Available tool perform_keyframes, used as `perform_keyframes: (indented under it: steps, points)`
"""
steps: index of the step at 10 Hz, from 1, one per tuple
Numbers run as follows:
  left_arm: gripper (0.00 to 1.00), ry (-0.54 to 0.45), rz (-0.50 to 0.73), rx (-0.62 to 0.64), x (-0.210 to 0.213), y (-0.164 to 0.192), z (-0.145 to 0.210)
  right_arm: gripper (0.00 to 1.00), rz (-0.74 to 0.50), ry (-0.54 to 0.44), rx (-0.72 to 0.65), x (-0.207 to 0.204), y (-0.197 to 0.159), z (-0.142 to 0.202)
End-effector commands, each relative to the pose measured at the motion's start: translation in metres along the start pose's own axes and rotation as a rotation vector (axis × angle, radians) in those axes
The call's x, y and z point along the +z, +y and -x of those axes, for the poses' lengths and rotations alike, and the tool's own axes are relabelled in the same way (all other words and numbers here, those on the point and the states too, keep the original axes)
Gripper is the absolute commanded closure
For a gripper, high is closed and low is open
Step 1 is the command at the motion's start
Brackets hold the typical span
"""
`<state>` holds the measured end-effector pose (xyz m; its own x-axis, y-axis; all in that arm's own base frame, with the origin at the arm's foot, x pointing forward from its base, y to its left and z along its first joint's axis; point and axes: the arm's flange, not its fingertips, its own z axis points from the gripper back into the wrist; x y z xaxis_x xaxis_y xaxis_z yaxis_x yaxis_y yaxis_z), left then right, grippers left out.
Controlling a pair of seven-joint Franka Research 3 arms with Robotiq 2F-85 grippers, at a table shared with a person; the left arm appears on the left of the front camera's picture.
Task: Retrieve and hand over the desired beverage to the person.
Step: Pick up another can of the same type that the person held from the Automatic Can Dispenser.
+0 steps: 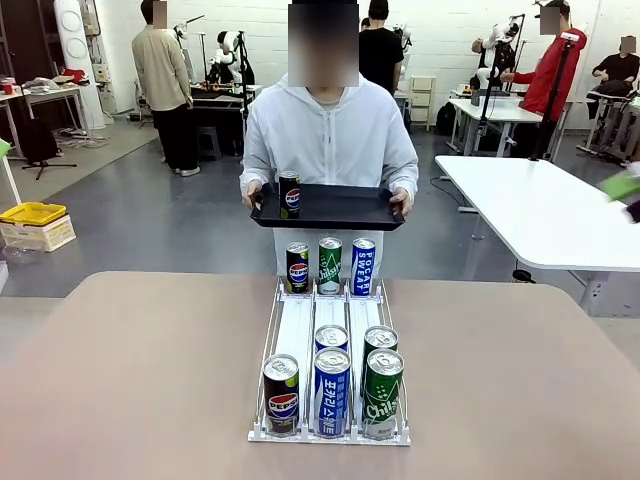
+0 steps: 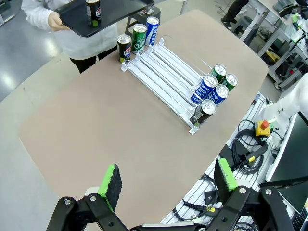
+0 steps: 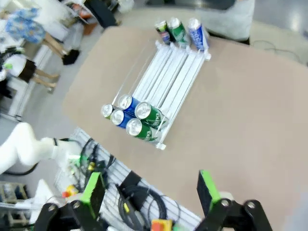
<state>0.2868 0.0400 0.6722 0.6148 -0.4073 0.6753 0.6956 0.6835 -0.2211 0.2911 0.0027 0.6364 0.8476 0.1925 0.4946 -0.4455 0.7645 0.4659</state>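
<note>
The person point(image 1: 328, 135) in a white hooded zip jacket stands at the table's far side, holding a black tray point(image 1: 330, 212) with both hands. A black Pepsi can point(image 1: 289, 194) stands upright on the tray's left part, also the Pepsi can point(image 2: 93, 11) in the left wrist view. A white slotted rack point(image 1: 330, 360) on the table holds several cans: Pepsi, Pocari Sweat and Chilsung at its near end, three more at its far end. My left gripper point(image 2: 166, 182) hangs open high above the table's edge. My right gripper point(image 3: 150, 190) is open too, above the near edge.
The tan table point(image 1: 130, 380) stretches wide on both sides of the rack. A white table point(image 1: 540, 210) stands at the right behind. Cables and a red stop button point(image 2: 263, 125) lie below the table's near edge. Other people stand far back.
</note>
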Motion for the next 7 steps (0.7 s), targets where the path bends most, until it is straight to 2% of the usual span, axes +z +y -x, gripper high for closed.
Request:
perform_keyframes:
  steps: [1,3,4,5,7]
  points:
    - [0.00,-0.004,0.005,-0.003,0.001,0.000,0.000,0.00,0.120,0.034,-0.175,-0.063,0.020,-0.039]
    - [0.00,-0.004,0.005,-0.003,0.001,0.000,0.000,0.00,0.335,0.050,-0.285,-0.129,0.037,-0.049]
    - [0.00,-0.004,0.005,-0.003,0.001,0.000,0.000,0.00,0.464,0.088,-0.303,-0.166,0.049,-0.047]
    - [0.00,-0.004,0.005,-0.003,0.001,0.000,0.000,0.00,0.528,0.111,-0.287,-0.185,0.050,-0.043]
    - [0.00,-0.004,0.005,-0.003,0.001,0.000,0.000,0.00,0.570,0.113,-0.309,-0.212,0.054,-0.045]
